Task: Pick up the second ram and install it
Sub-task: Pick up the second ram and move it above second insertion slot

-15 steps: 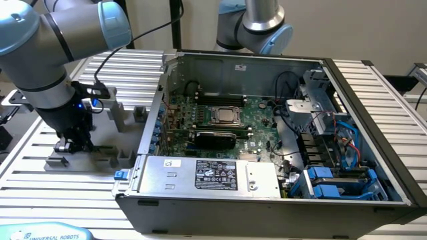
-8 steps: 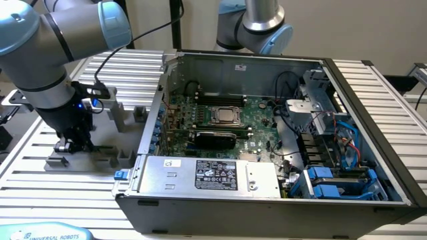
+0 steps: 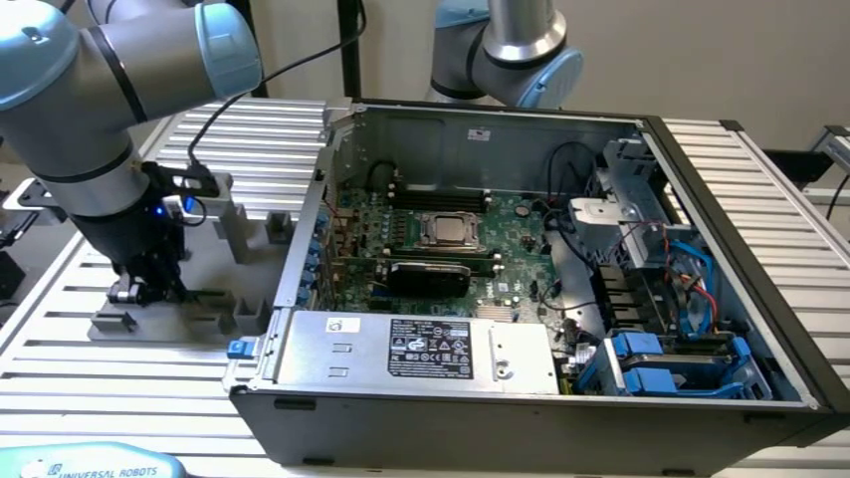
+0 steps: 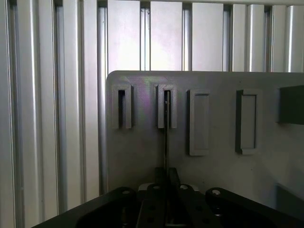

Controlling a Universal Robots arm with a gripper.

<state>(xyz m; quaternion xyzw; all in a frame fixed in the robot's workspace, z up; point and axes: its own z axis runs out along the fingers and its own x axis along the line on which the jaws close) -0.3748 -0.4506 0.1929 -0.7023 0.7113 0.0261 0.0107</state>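
The second ram [image 4: 166, 137] is seen edge-on in the wrist view as a thin dark strip. Its far end stands in a slotted holder [image 4: 166, 107] on the grey fixture plate [image 4: 142, 156]. My gripper [image 4: 166, 190] is shut on the ram, fingers pressed against its two flat faces. In the exterior view the gripper [image 3: 133, 291] reaches straight down onto the grey fixture [image 3: 199, 319], on the exterior view's left of the open computer case [image 3: 743, 299]. The ram itself is hidden behind the gripper there.
Inside the case lie the green motherboard [image 3: 512, 234] with its CPU socket [image 3: 452, 231], long black slots [image 3: 439, 187] beside it, a power supply [image 3: 412, 349] and blue drive bays [image 3: 664, 363]. A second arm [image 3: 512, 50] stands behind the case. Upright grey blocks [image 3: 239, 234] rise from the fixture.
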